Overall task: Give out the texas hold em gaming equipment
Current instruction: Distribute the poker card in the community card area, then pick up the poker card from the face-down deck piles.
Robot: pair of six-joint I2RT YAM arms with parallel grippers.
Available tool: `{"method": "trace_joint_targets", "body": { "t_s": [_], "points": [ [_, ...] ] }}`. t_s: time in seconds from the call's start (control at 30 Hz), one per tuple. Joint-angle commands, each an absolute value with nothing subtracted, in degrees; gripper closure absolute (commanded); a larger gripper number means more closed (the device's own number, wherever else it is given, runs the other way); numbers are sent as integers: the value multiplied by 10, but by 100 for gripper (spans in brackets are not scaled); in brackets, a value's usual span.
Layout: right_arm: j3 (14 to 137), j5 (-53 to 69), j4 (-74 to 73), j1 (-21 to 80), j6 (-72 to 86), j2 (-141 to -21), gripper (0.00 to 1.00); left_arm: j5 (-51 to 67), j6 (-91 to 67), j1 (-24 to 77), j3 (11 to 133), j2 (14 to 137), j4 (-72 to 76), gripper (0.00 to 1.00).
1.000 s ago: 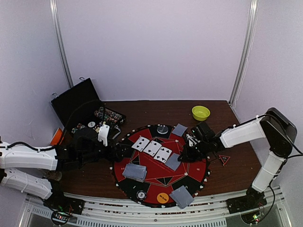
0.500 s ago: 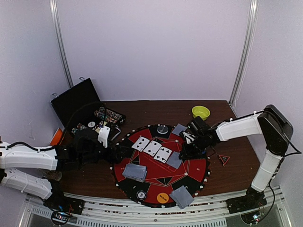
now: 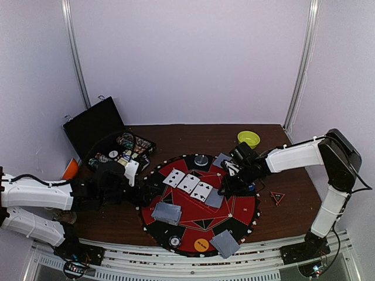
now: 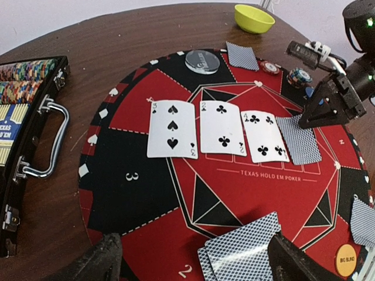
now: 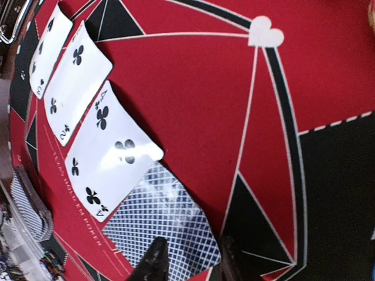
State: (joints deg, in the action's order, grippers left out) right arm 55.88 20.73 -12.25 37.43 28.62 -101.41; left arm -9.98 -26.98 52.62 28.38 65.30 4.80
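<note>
The right gripper [image 5: 190,253], narrowly parted and empty, straddles the near corner of the face-down card [image 5: 158,219] (flat on the mat [image 5: 193,88]), which stretches toward 11 o'clock, touching the four of clubs [image 5: 105,155].

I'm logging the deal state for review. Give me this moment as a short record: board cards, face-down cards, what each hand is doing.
board cards: three of spades, two of clubs, four of clubs, face up in a row on the mat
fourth card: face-down card, right beside the four of clubs
right hand: open, straddling a corner of that card
left hand: open, over a face-down pile by the mat's 2 mark
orange button: at the mat's near rim
chip case: open, left of the mat
</note>
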Motion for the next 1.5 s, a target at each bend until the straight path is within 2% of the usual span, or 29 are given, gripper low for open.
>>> {"method": "trace_joint_targets", "body": {
  "t_s": [0.0,0.17,0.23,0.27,0.33,0.47,0.67,0.83,1.03,1.17,1.3,1.47],
  "points": [
    [593,116,-192,381,264,-993,64,-78,-282,527,291,654,15,11],
    [661,-51,-275,450,255,-974,44,-30,-292,527,277,651,5,11],
    [677,-75,-263,500,257,-974,37,-16,-302,526,271,662,6,11],
    [682,-66,-240,525,257,-977,30,-14,-308,522,266,668,6,12],
    [685,-8,-177,581,257,-995,23,-13,-321,512,257,679,13,13],
    [682,69,-60,616,295,-1039,21,8,-335,489,243,690,48,20],
    [695,65,-7,633,326,-1108,23,18,-346,485,224,704,90,22],
    [716,51,-41,644,312,-1150,34,11,-347,485,222,737,92,26],
    [701,23,-71,653,299,-1136,48,33,-339,485,221,763,116,27],
    [687,13,-87,653,294,-1119,50,38,-336,484,223,784,119,28],
    [678,0,-96,653,291,-1107,57,44,-337,484,221,793,124,28],
    [684,-9,-113,653,286,-1111,58,52,-331,484,221,812,131,28]
  ]
}}
